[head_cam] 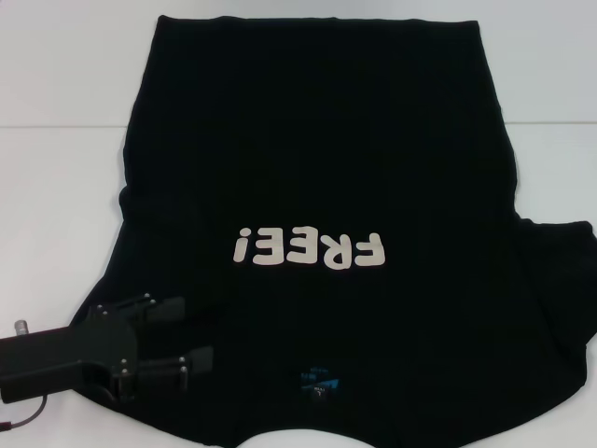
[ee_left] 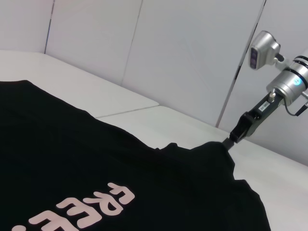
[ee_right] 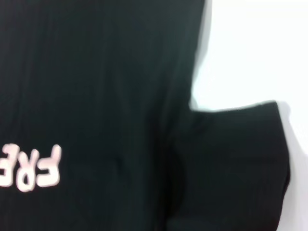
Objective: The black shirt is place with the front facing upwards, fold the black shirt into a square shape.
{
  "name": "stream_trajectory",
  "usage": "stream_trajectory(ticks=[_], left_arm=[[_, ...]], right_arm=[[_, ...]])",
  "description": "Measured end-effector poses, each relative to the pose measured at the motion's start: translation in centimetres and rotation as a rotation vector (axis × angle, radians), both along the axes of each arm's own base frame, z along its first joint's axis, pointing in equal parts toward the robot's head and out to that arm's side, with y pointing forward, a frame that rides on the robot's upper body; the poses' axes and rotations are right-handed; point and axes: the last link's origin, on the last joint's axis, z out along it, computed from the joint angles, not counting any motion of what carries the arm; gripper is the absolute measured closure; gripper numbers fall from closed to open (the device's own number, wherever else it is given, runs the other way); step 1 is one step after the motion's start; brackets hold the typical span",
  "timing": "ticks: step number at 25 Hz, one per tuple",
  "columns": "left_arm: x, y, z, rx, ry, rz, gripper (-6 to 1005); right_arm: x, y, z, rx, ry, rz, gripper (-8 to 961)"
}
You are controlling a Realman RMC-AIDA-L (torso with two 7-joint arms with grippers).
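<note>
White tabletop (head_cam: 56, 75), black shirt (head_cam: 317, 168) flat, print up. My left hand (head_cam: 182, 338) sits open over its sleeve; right hand (ee_left: 230, 139) maybe pinching the other. Next: grip, fold inward.

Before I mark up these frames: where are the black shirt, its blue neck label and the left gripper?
black shirt (head_cam: 317, 159): head view, plain chest cloth.
blue neck label (head_cam: 320, 384): head view, label's middle.
left gripper (head_cam: 187, 334): head view, between its fingertips.

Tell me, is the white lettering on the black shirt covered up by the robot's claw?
No, the "FREE!" lettering on the black shirt lies fully uncovered; the left gripper is nearer the sleeve.
</note>
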Motion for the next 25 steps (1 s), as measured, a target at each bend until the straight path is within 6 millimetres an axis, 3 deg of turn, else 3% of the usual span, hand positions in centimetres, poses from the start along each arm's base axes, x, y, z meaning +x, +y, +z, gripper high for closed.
stream_trajectory(ticks=[10,25], left_arm=[[-0.2,-0.1,0.1,0.002,0.0,0.005,124],[-0.1,0.1,0.2,0.0,0.006,0.001,125]], right_arm=[[-2.1,1.2,1.2,0.035,0.008,0.086,949],[-8.2,3.7,-1.3,-0.091,-0.016,0.282,949]])
